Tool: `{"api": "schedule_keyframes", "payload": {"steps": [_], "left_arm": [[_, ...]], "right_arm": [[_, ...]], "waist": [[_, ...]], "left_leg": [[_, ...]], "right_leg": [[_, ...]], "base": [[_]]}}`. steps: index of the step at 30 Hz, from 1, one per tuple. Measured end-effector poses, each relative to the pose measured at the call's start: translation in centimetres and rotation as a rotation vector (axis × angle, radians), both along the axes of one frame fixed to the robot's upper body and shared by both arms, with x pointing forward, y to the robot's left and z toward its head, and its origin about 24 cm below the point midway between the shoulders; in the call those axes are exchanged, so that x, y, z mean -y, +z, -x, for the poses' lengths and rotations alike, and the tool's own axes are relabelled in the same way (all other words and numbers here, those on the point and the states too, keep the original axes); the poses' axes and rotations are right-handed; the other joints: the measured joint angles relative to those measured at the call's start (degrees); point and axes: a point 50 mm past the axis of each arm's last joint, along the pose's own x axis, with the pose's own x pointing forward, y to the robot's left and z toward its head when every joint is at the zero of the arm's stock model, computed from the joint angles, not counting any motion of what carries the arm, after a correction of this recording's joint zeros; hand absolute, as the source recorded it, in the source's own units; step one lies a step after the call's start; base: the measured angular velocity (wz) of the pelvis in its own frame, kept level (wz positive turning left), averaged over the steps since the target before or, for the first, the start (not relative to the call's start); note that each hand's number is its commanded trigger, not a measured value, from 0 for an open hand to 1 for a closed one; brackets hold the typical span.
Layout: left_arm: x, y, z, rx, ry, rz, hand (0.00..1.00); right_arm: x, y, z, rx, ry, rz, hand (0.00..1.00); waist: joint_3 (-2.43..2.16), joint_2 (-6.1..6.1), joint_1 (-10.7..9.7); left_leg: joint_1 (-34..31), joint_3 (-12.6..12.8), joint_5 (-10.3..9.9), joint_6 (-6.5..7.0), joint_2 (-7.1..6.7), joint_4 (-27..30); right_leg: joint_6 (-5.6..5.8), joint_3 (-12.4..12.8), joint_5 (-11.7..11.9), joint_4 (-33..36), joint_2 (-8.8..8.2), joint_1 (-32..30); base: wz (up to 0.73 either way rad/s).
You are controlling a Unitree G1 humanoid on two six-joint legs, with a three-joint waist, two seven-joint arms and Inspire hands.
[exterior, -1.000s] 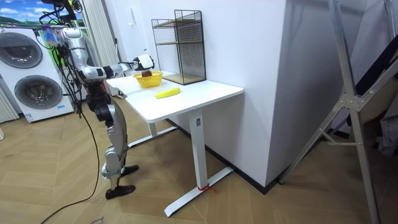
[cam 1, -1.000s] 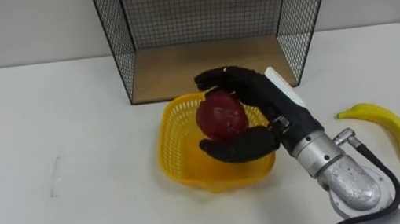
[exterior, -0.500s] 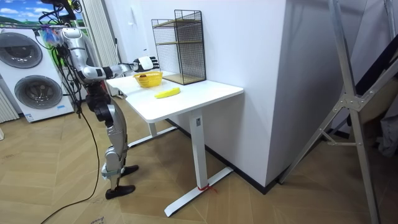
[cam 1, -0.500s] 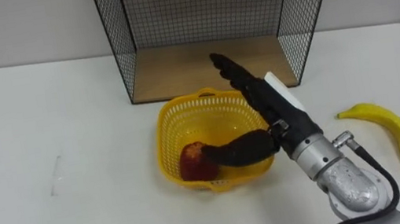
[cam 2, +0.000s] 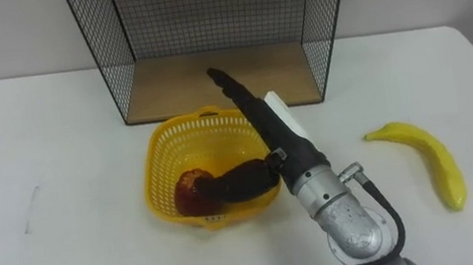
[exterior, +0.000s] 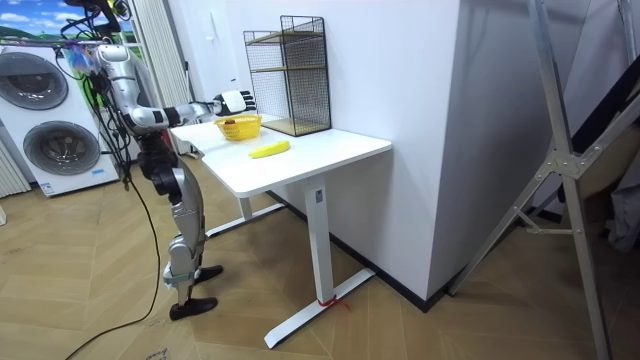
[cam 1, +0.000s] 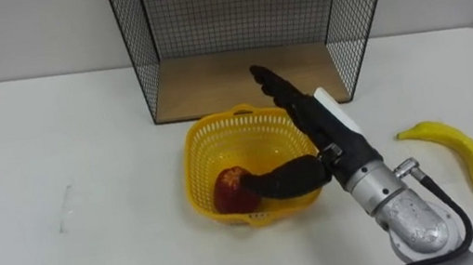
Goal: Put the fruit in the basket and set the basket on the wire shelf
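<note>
Right hand: my right hand (cam 1: 320, 135) was over the right side of the yellow basket (cam 1: 192, 163), spread wide, holding nothing at all!
Fingers: straight and together, they reached over the basket's far rim toward the wire shelf (cam 1: 229, 16).
Thumb: it swung low inside the basket and pointed left, its tip right up against the red fruit (cam 1: 230, 190); whether it actually touched, I could not tell.
Red fruit: it lay on the basket floor, at the near left, free of my grip.
Basket: it stood on the white table (cam 1: 50, 141), just in front of the shelf's open lower bay and not inside it.
Banana: the banana (cam 1: 466, 160) lay out on the table well to my right, apart from both basket and hand, stem end turned toward the basket.
Shelf: black mesh sides and back; the wooden bottom board (cam 1: 238, 78) was bare, with another board across the top.
Table mark: a faint grey streak (cam 1: 64, 210) showed far on my left.
Stance: in the room view I stood upright at the end of the table on that view's left, my right arm stretched out over the top, with two washing machines (exterior: 55, 140) behind me.
</note>
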Motion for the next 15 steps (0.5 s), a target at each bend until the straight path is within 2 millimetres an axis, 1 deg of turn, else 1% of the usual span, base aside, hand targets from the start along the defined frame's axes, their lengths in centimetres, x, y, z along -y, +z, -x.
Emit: {"api": "schedule_keyframes", "payload": {"steps": [2,5,7,8,10,15], "left_arm": [[-0.1,0.0,0.0,0.003,0.008,-0.005,0.0],[-0.4,0.1,0.0,0.005,0.022,-0.014,0.0],[-0.5,0.1,0.1,0.005,0.026,-0.017,0.0],[-0.5,0.1,0.1,0.006,0.027,-0.017,0.0],[-0.5,0.1,0.0,0.009,0.025,-0.017,0.0],[-0.6,0.1,0.5,0.002,0.041,-0.017,0.0]], "right_arm": [[0.1,0.1,-0.1,0.003,-0.01,-0.002,0.0],[0.3,0.1,-0.1,0.011,-0.034,-0.005,0.0],[0.7,0.2,-0.2,0.017,-0.057,-0.009,0.0],[0.9,0.3,-0.3,0.02,-0.068,-0.01,0.0],[2.1,0.6,-0.5,0.043,-0.142,-0.01,0.0],[4.5,1.3,-0.8,0.096,-0.298,-0.014,0.0]], "waist": [[-0.08,-0.13,0.1],[-0.08,-0.12,0.0],[0.13,0.07,-0.1],[0.14,0.11,-0.2],[0.18,0.14,-0.6],[0.24,0.06,-1.5]], "left_leg": [[0.0,0.2,0.0,0.0,0.0,0.0],[0.2,0.3,0.0,0.01,0.03,0.0],[0.9,0.5,0.0,0.04,0.06,-0.1],[1.0,0.5,0.0,0.07,0.04,0.0],[1.0,0.5,0.0,0.23,0.03,0.0],[0.9,0.7,0.0,0.38,0.0,0.0]], "right_leg": [[0.0,0.0,0.0,0.0,0.0,0.0],[0.04,0.0,0.1,0.0,-0.01,0.2],[0.12,0.1,0.2,0.0,-0.04,0.9],[0.16,0.1,0.2,0.0,-0.06,1.0],[0.25,-0.3,0.3,0.0,-0.14,1.1],[0.29,-0.1,0.4,0.0,-0.22,0.9]], "base": [[0.0],[0.0],[-0.02],[0.0],[0.04],[-0.02]]}}
